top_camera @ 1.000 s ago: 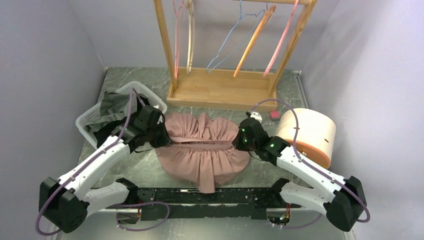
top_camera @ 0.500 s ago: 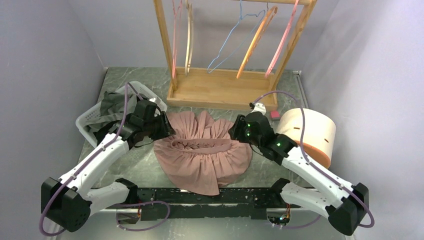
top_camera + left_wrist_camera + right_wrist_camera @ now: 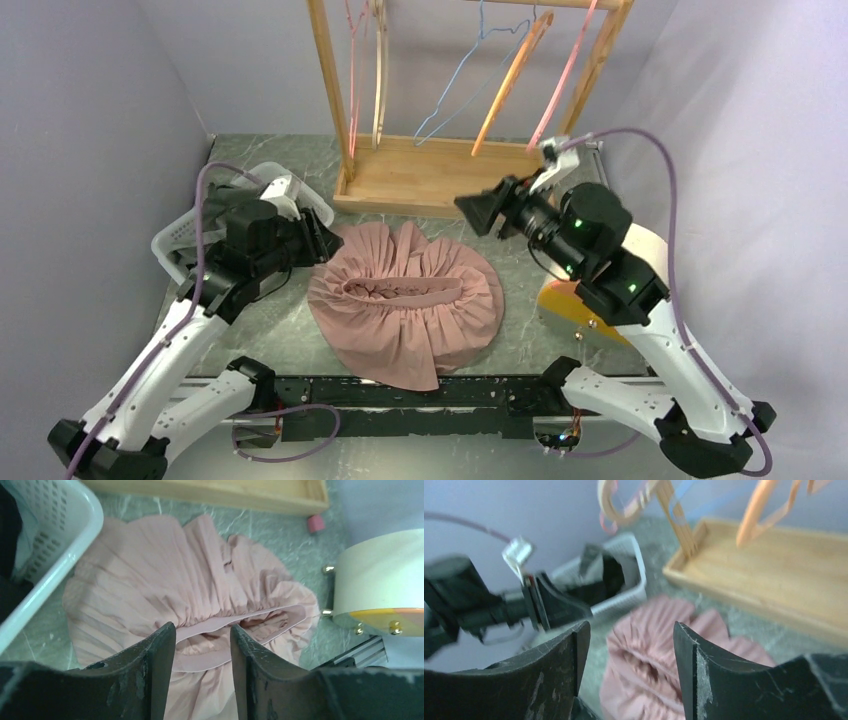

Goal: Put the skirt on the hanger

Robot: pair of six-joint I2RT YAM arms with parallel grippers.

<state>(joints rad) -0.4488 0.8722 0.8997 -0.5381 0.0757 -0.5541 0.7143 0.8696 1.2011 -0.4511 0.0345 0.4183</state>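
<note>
The pink pleated skirt (image 3: pixel 405 300) lies spread on the green marble table, its waistband gaping upward in the middle. My left gripper (image 3: pixel 320 240) hovers open just off the skirt's left edge; the left wrist view shows the skirt (image 3: pixel 165 575) below and nothing between the gripper's (image 3: pixel 202 630) jaws. My right gripper (image 3: pixel 475 208) is raised above the skirt's far right side, open and empty (image 3: pixel 630 627), with the skirt (image 3: pixel 649 645) below it. Several hangers hang on the wooden rack behind: an orange hanger (image 3: pixel 510 75), a blue wire hanger (image 3: pixel 455 90) and a pink hanger (image 3: pixel 565 75).
A white laundry basket (image 3: pixel 170 238) with dark clothes stands at the left. The rack's wooden base (image 3: pixel 440 180) runs along the back. A round cream and orange box (image 3: pixel 570 300) sits at the right, partly behind my right arm. A small pink block (image 3: pixel 315 523) lies near the rack.
Both grippers opened and let go of the skirt, which settled flat. The right arm lifted up and back toward the rack. The left arm rose and drew back to the left.
</note>
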